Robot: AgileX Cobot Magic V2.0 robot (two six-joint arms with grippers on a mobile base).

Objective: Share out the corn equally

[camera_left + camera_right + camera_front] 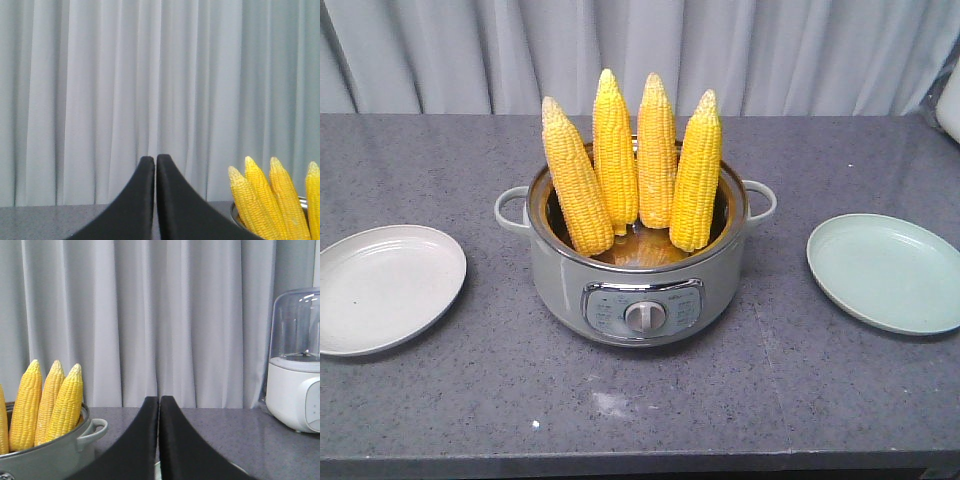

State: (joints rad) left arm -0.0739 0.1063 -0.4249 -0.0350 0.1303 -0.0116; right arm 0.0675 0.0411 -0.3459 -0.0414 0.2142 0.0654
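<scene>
Several yellow corn cobs [616, 160] stand upright, tips up, in a grey electric pot [635, 270] at the table's middle. The cobs also show at the lower right of the left wrist view [270, 200] and at the lower left of the right wrist view [45, 405]. An empty beige plate [382, 285] lies left of the pot, an empty pale green plate [890, 270] right of it. My left gripper [155, 159] is shut and empty, left of the corn. My right gripper [159, 400] is shut and empty, right of the pot. Neither gripper appears in the front view.
A white blender with a clear jar [297, 365] stands on the grey table at the far right. A grey curtain [640, 50] hangs behind the table. The pot has a side handle [92, 430] and a front dial [645, 316].
</scene>
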